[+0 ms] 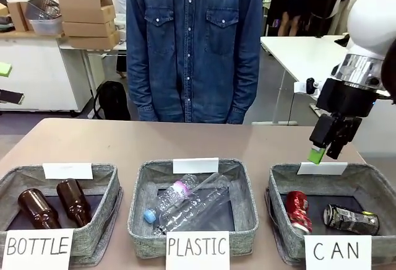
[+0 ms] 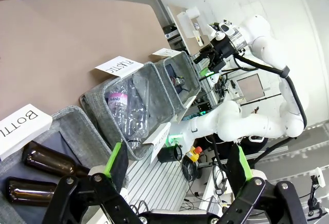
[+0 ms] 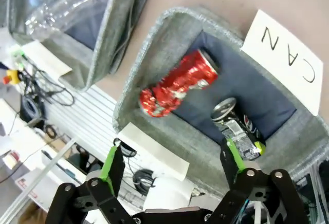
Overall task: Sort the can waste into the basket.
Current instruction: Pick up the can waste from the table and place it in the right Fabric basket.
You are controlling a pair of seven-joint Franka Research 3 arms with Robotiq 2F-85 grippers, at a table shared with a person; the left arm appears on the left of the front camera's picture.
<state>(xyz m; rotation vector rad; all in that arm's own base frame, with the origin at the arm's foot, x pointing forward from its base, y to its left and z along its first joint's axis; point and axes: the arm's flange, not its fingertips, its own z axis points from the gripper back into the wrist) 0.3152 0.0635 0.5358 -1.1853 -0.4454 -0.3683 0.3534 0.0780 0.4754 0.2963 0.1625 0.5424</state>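
Note:
The grey CAN basket (image 1: 279,178) stands at the table's front right, with its "CAN" sign (image 1: 337,251) on the near side. Inside it lie a crushed red can (image 1: 298,210) and a silver can with dark print (image 1: 351,219), side by side. My right gripper (image 1: 325,151) hangs above the basket's far rim, open and holding nothing. In the right wrist view the gripper (image 3: 172,162) looks down on the red can (image 3: 177,82) and the silver can (image 3: 239,129) in the basket (image 3: 154,44). My left gripper (image 2: 179,165) is open and holds nothing, off the table's left side.
A PLASTIC basket (image 1: 139,202) with clear bottles (image 1: 185,203) sits in the middle. A BOTTLE basket (image 1: 111,180) holding two brown glass bottles (image 1: 59,205) stands at the left. A person in a denim shirt (image 1: 192,41) stands at the far edge. Bare tabletop (image 1: 185,140) lies behind the baskets.

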